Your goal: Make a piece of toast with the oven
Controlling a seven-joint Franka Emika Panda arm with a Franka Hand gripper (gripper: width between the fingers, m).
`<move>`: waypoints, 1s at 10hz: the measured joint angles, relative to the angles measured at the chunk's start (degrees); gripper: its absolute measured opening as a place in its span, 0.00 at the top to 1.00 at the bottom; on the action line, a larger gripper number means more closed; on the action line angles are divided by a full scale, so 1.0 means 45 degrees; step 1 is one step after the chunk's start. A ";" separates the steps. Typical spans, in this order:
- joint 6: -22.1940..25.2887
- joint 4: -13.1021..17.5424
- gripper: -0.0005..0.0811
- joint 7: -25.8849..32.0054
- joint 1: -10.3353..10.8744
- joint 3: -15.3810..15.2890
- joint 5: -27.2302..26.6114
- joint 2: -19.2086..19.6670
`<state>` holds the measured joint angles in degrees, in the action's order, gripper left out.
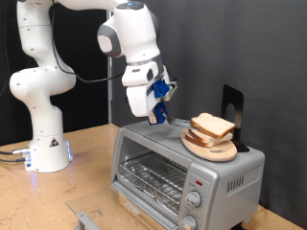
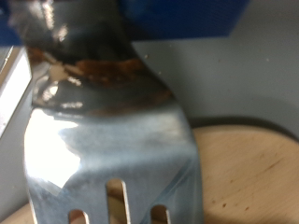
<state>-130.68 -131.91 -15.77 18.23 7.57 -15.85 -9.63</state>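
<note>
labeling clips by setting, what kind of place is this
Probably a robot lab with a staged kitchen task, not a home kitchen: a toaster oven on a plain wooden table, stacked bread slices on a round board, black backdrop, arm base bolted down.

Colours noted at oven top

Silver-grey oven [image 1: 182, 168]; pale beige stacked slices [image 1: 211, 127], tan crusts; slotted steel spatula [image 2: 112, 149], rust-brown band; white arm [image 1: 58, 67].

From the exterior camera, a black curtain [image 1: 249, 48] fills the backdrop, hanging in soft vertical folds from about 9 through 12 to 3 o'clock. Below it a light wooden table [image 1: 91, 168] runs from 9 down to 6 o'clock. The lighting is even and bright, with a faint bluish glow on the wood near 8 o'clock.
</note>
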 joint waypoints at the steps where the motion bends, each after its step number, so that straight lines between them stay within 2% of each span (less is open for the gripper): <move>1: 0.0000 0.0171 0.41 -0.0146 0.0000 -0.0002 0.0000 0.0178; 6: 0.0000 0.1143 0.41 -0.0468 0.0004 -0.0074 0.0000 0.1267; 10: -0.0178 0.1354 0.42 -0.0047 0.0052 -0.0317 -0.0276 0.1474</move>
<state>-131.49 -125.81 -15.99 18.46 6.14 -17.09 -3.00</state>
